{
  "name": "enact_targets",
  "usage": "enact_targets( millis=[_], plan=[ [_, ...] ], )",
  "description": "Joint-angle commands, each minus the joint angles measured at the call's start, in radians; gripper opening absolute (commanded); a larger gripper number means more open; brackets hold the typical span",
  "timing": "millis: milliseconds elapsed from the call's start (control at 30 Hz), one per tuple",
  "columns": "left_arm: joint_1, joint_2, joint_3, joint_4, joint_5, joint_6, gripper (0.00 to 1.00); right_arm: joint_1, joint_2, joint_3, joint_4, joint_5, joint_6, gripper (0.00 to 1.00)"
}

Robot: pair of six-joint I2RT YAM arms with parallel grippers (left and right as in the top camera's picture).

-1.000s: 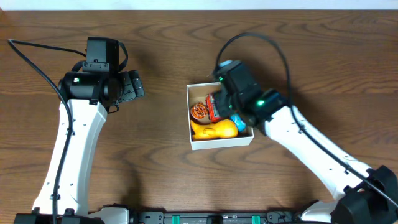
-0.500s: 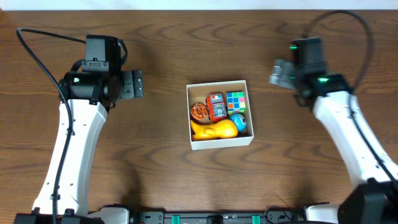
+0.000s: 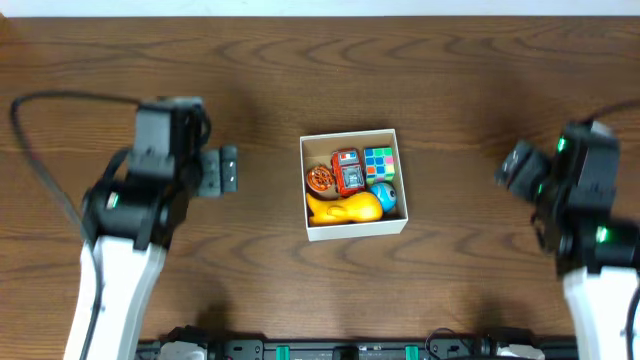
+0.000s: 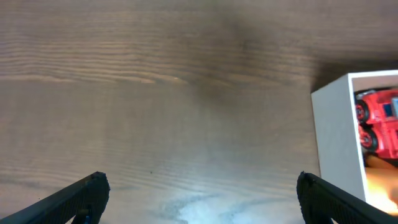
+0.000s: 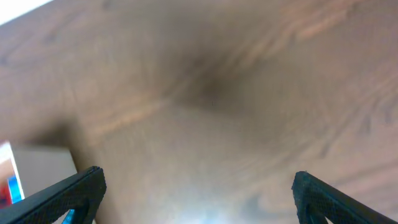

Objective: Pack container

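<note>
The container (image 3: 356, 229) sits at about the middle of the wooden table (image 3: 450, 80). It is a small, square, shallow cardboard box, white on its outer walls and rims, with a little brown showing inside between the toys. It is nearly full. A red toy car (image 3: 348, 171) lies toward 12 o'clock and a colour cube (image 3: 380, 162) is in the 1 o'clock corner. An orange round toy (image 3: 320, 179) lies at 9 o'clock, and a blue ball (image 3: 385, 196) at 4 o'clock. A yellow toy (image 3: 345, 208) stretches along the 6 o'clock wall.

The left gripper (image 3: 222, 171) hangs at 9 o'clock from the box, well apart from it. Its wrist camera shows its fingers spread wide with nothing between them, and the box's white wall at the frame's right edge. The right gripper (image 3: 520, 170) is out at 3 o'clock, also well apart and blurred from overhead. Its own camera shows it spread wide and empty.
</note>
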Motion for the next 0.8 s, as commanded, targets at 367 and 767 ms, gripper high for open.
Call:
enact_targets(
  millis=[367,767],
  plan=[
    [-0.004,-0.585,-0.296,0.020,-0.028,-0.054,0.98,0.134,-0.523,-0.401,-0.074,-0.002,0.087,0.99],
    [-0.004,-0.679,-0.333,0.018,-0.064,-0.053,0.98,0.134,-0.521,-0.412,-0.060,-0.008,0.087,0.99]
  ],
)
